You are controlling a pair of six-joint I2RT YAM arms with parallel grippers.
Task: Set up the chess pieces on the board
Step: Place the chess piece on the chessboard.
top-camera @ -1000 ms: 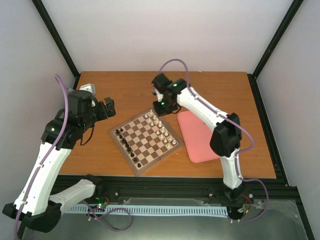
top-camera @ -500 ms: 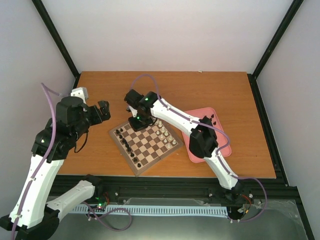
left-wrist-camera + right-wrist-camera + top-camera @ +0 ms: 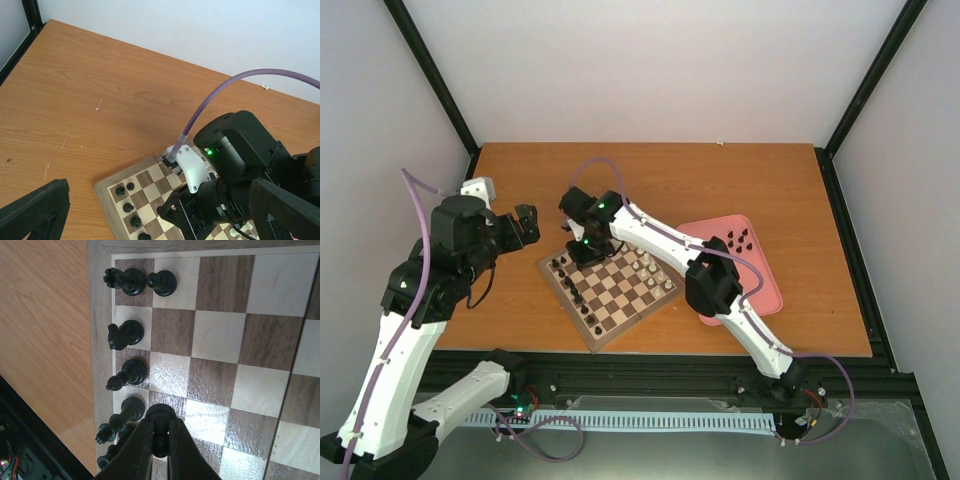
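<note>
**Right Arm Reaches Across Board With a Pawn in Its Grip**

On the near half of the tabletop (image 3: 720,180), the board (image 3: 638,318) lies turned at an angle between the two arms. The black chess pieces (image 3: 578,295) line its left edge. The right wrist view shows six of them standing: a rook, a pawn beside it, a knight, a bishop and two taller figures, the last half hidden behind the fingers. A seventh, a black pawn (image 3: 160,414), is pinched between the nearly closed fingers of the right gripper (image 3: 160,426). It hangs over the second row in from that edge, and whether it touches the square cannot be told.

The white pieces (image 3: 645,265) stand along the opposite side, too small to count. The right arm (image 3: 650,232) stretches over the board's far corner and hides part of them from above. Its wrist and one purple cable (image 3: 225,87) block much of the board in the left wrist view.

Just right of the board lies one pink tray (image 3: 760,290). A cluster of further black pieces (image 3: 738,240) sits at its far end. Left of the board, the left gripper (image 3: 526,224) hovers above bare wood with its fingers spread wide, holding nothing.
</note>
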